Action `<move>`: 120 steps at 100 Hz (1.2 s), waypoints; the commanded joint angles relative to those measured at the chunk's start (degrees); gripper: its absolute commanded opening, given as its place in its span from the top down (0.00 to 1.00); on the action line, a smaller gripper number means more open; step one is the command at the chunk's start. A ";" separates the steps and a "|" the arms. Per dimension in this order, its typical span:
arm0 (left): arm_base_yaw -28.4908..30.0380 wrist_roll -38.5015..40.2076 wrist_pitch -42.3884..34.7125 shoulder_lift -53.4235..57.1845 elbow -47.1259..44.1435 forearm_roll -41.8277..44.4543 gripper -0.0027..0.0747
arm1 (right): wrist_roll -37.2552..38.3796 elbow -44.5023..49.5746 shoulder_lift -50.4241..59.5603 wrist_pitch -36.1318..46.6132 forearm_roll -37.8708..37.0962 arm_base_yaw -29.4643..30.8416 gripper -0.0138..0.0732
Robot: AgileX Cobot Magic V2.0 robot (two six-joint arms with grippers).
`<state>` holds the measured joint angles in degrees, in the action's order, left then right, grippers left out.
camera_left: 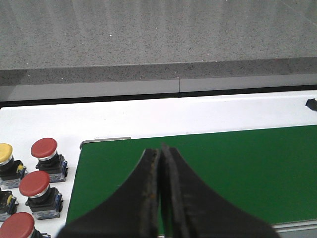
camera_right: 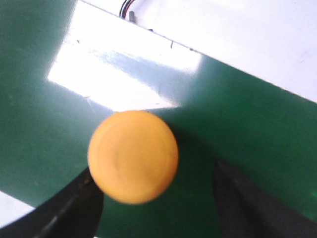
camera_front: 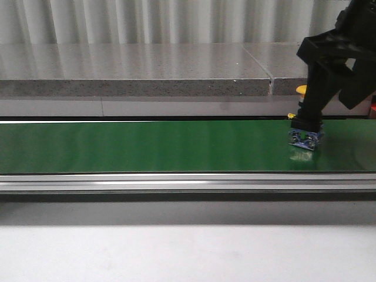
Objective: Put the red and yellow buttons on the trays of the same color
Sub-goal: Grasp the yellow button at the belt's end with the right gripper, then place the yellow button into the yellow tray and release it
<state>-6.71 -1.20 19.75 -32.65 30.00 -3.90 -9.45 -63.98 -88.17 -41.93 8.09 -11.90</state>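
The right gripper was down on the green belt near the desk's right edge. A yellow button sat between its spread fingers in the right wrist view. The fingers looked apart from the cap, so the grab did not seem closed yet; contact with the button body underneath was hidden. In the front view the button's blue-grey base showed under the gripper, resting on the belt.

The left gripper was pressed together, holding nothing, over the belt's left end. Beside it on the white desk near the left edge stood three red buttons and one more yellow button, none picked up.

No trays were visible in any view, so placed buttons could not be confirmed. Judged early: at least five buttons remained to sort.
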 commanded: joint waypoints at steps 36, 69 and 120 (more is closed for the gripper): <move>-0.44 0.17 -4.44 0.09 1.61 -0.54 0.99 | -0.65 -3.28 -1.41 2.75 0.78 0.03 0.58; -0.44 0.17 -4.44 0.09 1.61 -0.54 0.99 | -0.61 -3.35 1.97 -1.89 0.04 4.31 0.67; -0.44 0.17 -4.44 0.09 1.61 -0.54 0.99 | 1.72 -2.38 6.38 -4.26 0.04 39.60 0.67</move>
<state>-6.71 -1.20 19.75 -32.65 30.00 -3.90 -7.96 -65.53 -84.13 -48.29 8.24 22.47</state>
